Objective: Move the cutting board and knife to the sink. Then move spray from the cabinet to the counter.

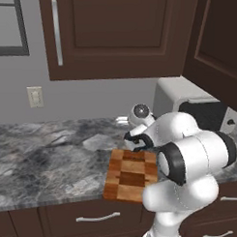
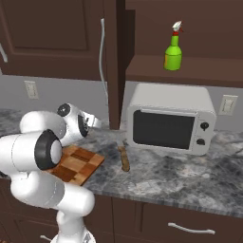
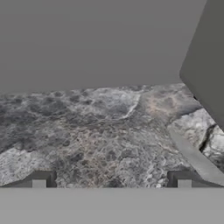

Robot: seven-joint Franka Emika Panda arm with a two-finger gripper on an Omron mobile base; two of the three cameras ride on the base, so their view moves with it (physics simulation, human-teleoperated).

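The checkered cutting board [image 1: 130, 174] [image 2: 76, 163] lies at the counter's [image 1: 51, 152] front edge, partly hidden by my arm. To its right lies the knife [image 2: 124, 159], brown handle toward me. The green spray [image 2: 173, 52] stands on the open cabinet's shelf [image 2: 190, 71] above the microwave. My gripper [image 2: 96, 122] [image 3: 111, 181] hovers over the board's far end, pointing at the back wall. Its jaws are open and wide apart, with nothing between them. The sink is out of view.
A white microwave [image 2: 168, 123] [image 1: 189, 101] stands on the counter right of the knife; its corner [image 3: 210, 65] shows close at the hand's right. The cabinet door [image 2: 111, 61] stands open edge-on beside it. Another wall cabinet [image 1: 113, 33] hangs shut above the left counter.
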